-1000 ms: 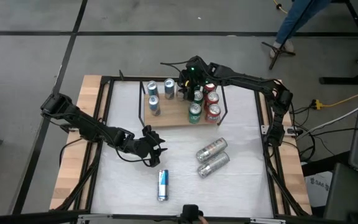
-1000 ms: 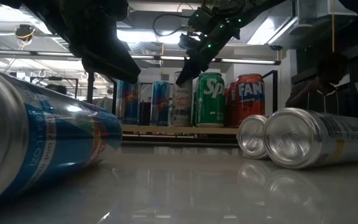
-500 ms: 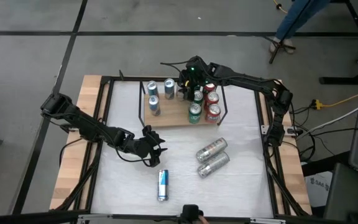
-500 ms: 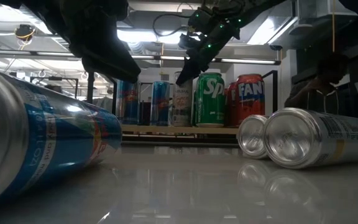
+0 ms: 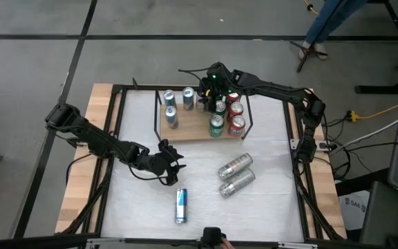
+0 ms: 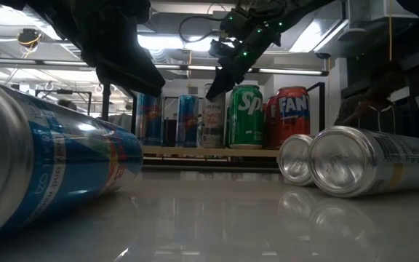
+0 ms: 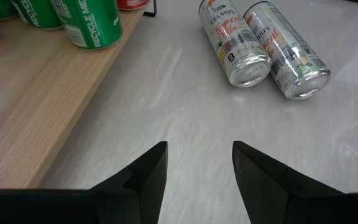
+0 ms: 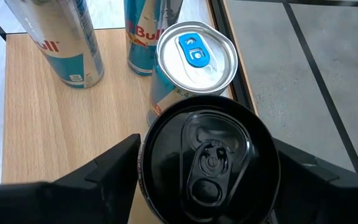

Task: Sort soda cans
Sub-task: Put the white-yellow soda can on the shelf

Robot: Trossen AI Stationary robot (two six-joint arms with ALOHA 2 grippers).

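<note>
On a wooden board (image 5: 192, 130) at the table's far middle stand soda cans: blue-and-silver ones (image 5: 172, 116), green ones (image 5: 216, 124) and red ones (image 5: 236, 125). My right gripper (image 5: 210, 88) is over the board's far part, shut on a silver can with a black lid (image 8: 207, 155) next to a blue-and-silver can (image 8: 194, 53). On the white table lie a blue-and-silver can (image 5: 180, 205) and two silver cans (image 5: 235, 166) (image 5: 238, 182), each on its side. My left gripper (image 5: 177, 162) hangs open above the table, left of the silver cans (image 7: 260, 43), with nothing between its fingers. My right gripper has the black-lidded can between its two fingers (image 8: 110, 165), one on each side of its wall just under the top rim (image 8: 145, 155). The fingers slant down from the table's right and far side. The can's body and foot are hidden below its own top.
A black frame (image 5: 116, 124) runs around the table. Bare white table lies between the board and the lying cans. A person's legs (image 5: 327, 21) show on the floor beyond the far edge.
</note>
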